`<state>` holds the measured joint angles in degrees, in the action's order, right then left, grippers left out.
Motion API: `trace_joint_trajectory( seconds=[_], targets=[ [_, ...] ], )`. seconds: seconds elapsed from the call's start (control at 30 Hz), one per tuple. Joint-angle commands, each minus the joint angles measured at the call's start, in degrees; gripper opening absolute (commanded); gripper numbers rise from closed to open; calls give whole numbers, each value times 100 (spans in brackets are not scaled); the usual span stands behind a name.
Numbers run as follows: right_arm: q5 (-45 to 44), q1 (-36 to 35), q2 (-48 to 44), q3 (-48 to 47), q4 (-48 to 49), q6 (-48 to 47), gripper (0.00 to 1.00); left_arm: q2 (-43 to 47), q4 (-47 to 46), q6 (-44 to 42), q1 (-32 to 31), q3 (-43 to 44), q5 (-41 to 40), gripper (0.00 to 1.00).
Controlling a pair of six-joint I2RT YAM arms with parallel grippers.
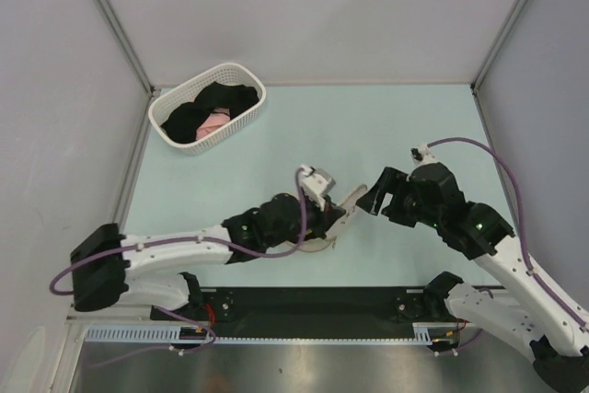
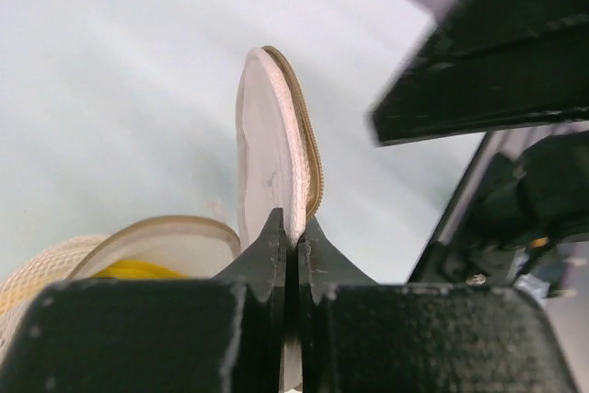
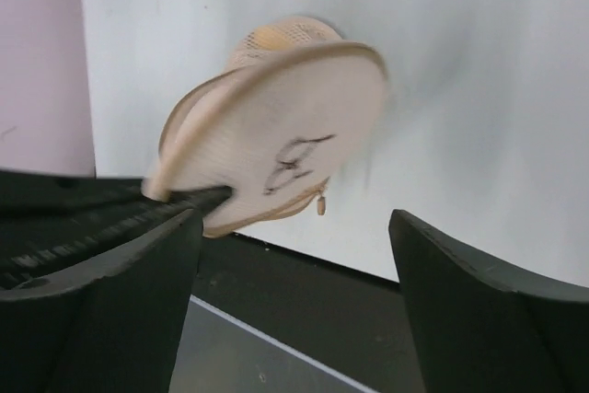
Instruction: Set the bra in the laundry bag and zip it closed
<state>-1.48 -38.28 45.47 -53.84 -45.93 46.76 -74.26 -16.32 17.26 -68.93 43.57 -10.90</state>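
Laundry bag (image 1: 333,218) sits low at the centre of the top view. Its raised upper dome is pinched edge-on in the tightly clamped left gripper (image 2: 294,232). The yellow bra (image 2: 138,270) shows inside the lower half. The right gripper (image 3: 296,220) hangs just right of the pod, jaws spread wide.

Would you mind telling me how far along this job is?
Done: the bra shows inside the bag. In hand: the left gripper pinches its raised lid; the right gripper hangs open nearby. Left: close the lid and zip it.
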Motion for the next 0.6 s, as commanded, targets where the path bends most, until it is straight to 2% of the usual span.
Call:
trace_joint_trajectory(
  seconds=[0.0,0.03,0.1,0.23,0.27,0.37,0.43,0.53,0.57],
  targets=[
    [928,487,-486,469,733,-238,95,1193,-301,1094,599,-672,1237,0],
    [1156,575,-609,567,831,-238,99,1395,-345,1235,756,-805,1291,0],
    [1447,699,-715,935,1285,-282,100,1835,-504,1595,898,-1103,1414,0],
    [2429,691,-654,1805,2455,-54,99,2161,-635,2201,1231,-1421,1599,0],
    [2554,656,-636,1999,3110,208,96,2248,-766,2342,1302,-1639,1643,0],
    [2477,410,-662,2781,4237,648,96,2363,-1373,2887,1531,-2088,1819,0],
    [2327,269,-610,3106,4548,798,96,2442,-1479,3151,1636,-2203,1775,0],
    [2161,50,-487,3510,5251,1176,91,2556,-1881,3659,1820,-2528,1766,0],
    [2134,-21,-417,3625,5618,1264,87,2574,-2014,3810,1873,-2747,1775,0]
  ],
)
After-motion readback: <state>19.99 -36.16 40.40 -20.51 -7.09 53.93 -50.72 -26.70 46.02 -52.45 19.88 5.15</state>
